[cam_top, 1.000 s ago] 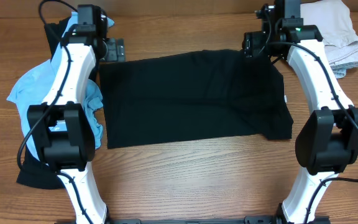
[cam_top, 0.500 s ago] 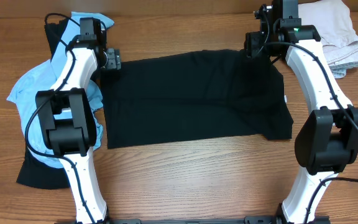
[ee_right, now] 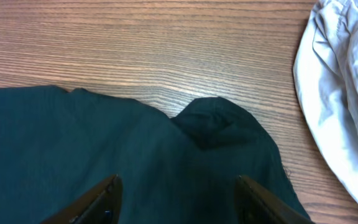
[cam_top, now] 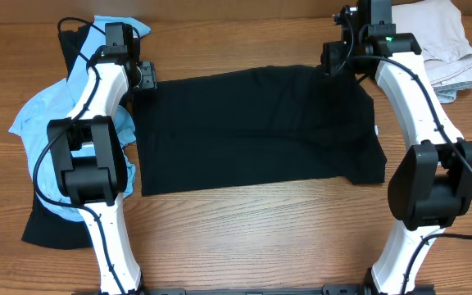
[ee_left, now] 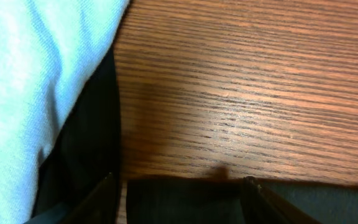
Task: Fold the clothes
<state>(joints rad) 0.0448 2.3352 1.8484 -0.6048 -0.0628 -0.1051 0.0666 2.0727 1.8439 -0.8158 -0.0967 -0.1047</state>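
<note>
The clothes' large black shirt [cam_top: 252,131] lies spread flat mid-table, a small white tag [cam_top: 377,129] at its right edge. My left gripper [cam_top: 144,75] sits at the shirt's far left corner, open. In the left wrist view its fingers [ee_left: 101,200] straddle the shirt's edge [ee_left: 185,200]. My right gripper [cam_top: 334,59] sits at the far right corner, also open. Its fingers [ee_right: 98,199] stand on either side of the black fabric [ee_right: 104,137] beneath them. No cloth is lifted.
A light blue garment [cam_top: 35,119] lies crumpled at the left with another black garment [cam_top: 43,225] under it. A white garment [cam_top: 445,45] is bunched at the back right corner. Bare wood shows along the table's front.
The left arm has swung so its gripper sits closer to the shirt's far left corner, and its jaws have narrowed. The right gripper's jaws narrowed slightly. The shirt has not moved.
</note>
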